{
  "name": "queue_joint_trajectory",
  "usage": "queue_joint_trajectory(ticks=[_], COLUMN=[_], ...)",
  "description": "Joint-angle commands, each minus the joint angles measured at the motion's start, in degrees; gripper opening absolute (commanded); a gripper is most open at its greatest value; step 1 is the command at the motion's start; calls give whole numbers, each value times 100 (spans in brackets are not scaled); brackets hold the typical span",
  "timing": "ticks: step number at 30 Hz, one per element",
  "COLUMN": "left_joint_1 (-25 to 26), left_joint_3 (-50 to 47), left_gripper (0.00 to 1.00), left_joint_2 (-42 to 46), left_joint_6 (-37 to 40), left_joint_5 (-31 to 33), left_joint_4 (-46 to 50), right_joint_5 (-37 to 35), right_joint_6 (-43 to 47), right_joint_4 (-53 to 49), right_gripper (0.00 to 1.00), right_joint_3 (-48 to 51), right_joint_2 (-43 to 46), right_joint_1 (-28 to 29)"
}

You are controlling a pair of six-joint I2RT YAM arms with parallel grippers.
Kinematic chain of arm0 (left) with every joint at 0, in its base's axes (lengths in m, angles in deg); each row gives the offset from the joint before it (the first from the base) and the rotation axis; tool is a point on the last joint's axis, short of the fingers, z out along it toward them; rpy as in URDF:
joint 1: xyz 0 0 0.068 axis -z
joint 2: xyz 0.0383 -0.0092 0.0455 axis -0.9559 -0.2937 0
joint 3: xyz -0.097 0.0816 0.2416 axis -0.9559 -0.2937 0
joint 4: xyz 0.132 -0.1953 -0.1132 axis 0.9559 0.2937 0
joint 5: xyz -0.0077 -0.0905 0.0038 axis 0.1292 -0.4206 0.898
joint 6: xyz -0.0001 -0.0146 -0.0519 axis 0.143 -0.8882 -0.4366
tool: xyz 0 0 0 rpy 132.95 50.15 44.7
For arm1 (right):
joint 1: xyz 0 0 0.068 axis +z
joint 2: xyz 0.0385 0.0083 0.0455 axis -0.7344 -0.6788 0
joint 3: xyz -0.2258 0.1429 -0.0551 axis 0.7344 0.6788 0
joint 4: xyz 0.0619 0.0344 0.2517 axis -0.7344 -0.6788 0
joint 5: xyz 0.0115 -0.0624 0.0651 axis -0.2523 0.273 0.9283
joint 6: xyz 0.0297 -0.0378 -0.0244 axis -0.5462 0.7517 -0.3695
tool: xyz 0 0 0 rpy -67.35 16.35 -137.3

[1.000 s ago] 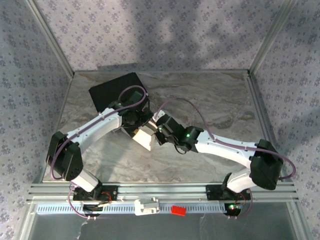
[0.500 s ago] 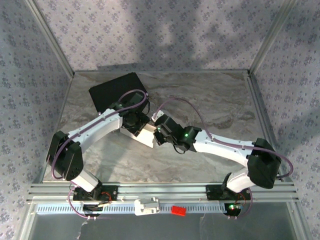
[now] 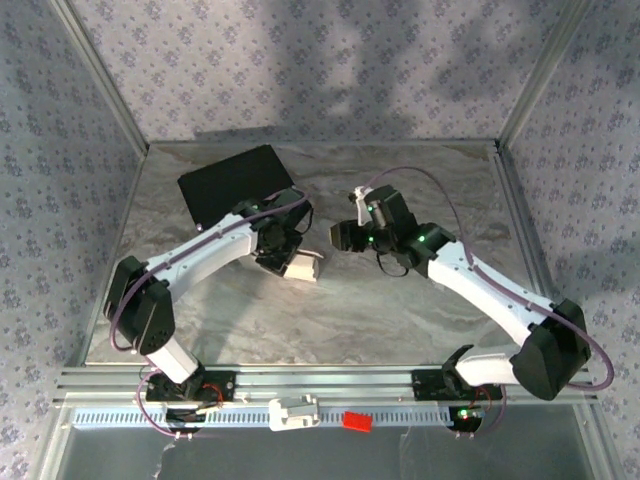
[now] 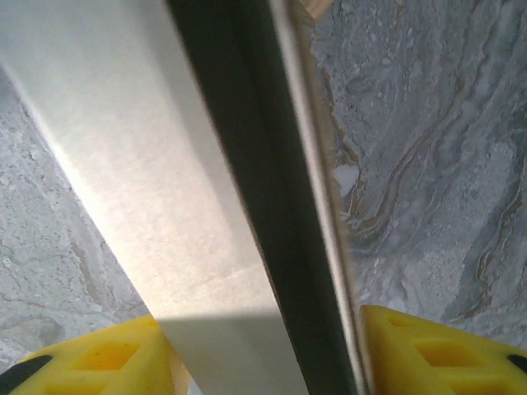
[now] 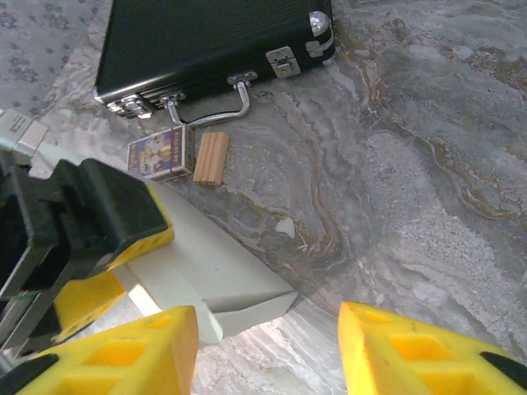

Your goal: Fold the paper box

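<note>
Where the right gripper hangs with its blocky yellow pads spread and nothing between them, the grey marbled table shows through the gap. Just beyond, the paper box, smooth matte white card with crisp folded edges, is pinched in the left gripper, jaws part-closed on it. Farther off lie a printed card and a small ribbed wooden block, then a rectangular black case with metal latches.

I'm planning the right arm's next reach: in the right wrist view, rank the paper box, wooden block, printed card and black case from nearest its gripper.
1. paper box, lower left, just ahead.
2. wooden block and printed card, side by side beyond it; too close to call.
3. black case, top left, farthest.
</note>
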Motion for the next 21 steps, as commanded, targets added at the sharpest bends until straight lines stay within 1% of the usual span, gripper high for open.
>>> queue_joint_trajectory(ticks=[1,3,5,8,9,13,17,19,21], left_joint_1=[-15,-42,-68,-117,-126,-208,-270,-292,-322], left_joint_3=[415,608,753,770,770,893,1067,1230,1366], left_gripper=[55,54,53,45,44,44,45,44,45], left_joint_2=[-241,-401,-545,-632,-641,-741,-899,-1038,-1190], left_joint_6=[-813,-858,-903,-1021,-1070,-1116,-1177,-1220,-1232], left_joint_5=[132,69,18,-29,0,93,87,23,-113], left_joint_4=[838,942,1057,1070,1071,1140,1186,1298,1430], right_joint_5=[790,853,738,543,533,480,403,396,342], right_joint_6=[550,970,1297,1605,1674,1747,1884,2052,2169], right_joint_4=[-609,-784,-884,-826,-787,-626,-209,-62,-178], right_gripper=[47,46,46,45,45,46,46,46,46], right_joint_3=[-218,-333,-394,-438,-451,-485,-291,-276,-462], right_joint_2=[-208,-356,-472,-591,-626,-768,-781,-863,-1070], right_joint_1=[-120,-45,7,-10,-13,-3,72,109,116])
